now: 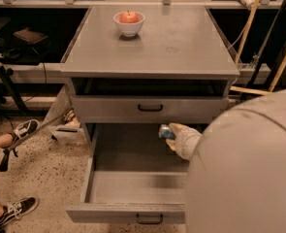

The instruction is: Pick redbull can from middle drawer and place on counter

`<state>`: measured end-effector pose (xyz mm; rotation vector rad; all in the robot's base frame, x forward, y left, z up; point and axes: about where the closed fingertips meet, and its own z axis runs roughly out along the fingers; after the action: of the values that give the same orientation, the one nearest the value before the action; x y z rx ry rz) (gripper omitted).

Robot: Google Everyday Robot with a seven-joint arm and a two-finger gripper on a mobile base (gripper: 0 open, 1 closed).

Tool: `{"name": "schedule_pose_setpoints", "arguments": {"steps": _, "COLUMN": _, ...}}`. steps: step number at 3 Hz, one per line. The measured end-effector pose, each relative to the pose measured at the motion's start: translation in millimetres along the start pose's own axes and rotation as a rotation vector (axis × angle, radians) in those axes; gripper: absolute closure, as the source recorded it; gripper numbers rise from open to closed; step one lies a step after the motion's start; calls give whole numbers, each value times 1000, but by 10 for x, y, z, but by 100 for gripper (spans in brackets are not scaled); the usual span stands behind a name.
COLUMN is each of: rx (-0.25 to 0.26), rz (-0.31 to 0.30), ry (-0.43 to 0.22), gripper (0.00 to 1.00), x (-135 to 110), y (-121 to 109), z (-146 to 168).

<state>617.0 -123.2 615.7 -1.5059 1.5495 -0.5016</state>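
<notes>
In the lower right foreground, the robot's pale rounded arm (249, 169) is filling much of the view and hiding the right side of the open middle drawer (128, 178). Behind it, the counter (181, 42) is lying broad and flat, carrying only a white bowl (129, 25) with an apple (129, 17) near its back left. A taller closed drawer front (147, 108) is sitting between the counter and the open drawer. The gripper (171, 135) is hanging over the rear right of the drawer, just beneath that closed front, and is holding the redbull can (165, 131) at its tip, seemingly clear of the tray floor. Only the can's blue-and-silver end is showing; the rest is hiding behind the gripper, so its tilt and the exact grip line are hard to make out. The can is probably going to handle as light, rigid and slick, with thin walls that dent under hard squeezing, so a moderate hold across the middle of its body looks safest. At the left edge, a person's sneakers (21, 128) are resting on the speckled floor.
</notes>
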Motion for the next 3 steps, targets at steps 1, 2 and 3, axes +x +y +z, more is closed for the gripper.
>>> {"name": "schedule_pose_setpoints", "arguments": {"steps": 1, "rx": 131, "rz": -118, "ry": -156, "gripper": 100, "x": -1028, "y": -173, "z": -211}}
{"name": "schedule_pose_setpoints", "arguments": {"steps": 2, "rx": 244, "rz": -188, "ry": -339, "gripper": 100, "x": -1917, "y": -44, "z": -828}}
{"name": "schedule_pose_setpoints", "arguments": {"steps": 3, "rx": 243, "rz": -188, "ry": -339, "gripper": 100, "x": -1917, "y": -43, "z": -827}}
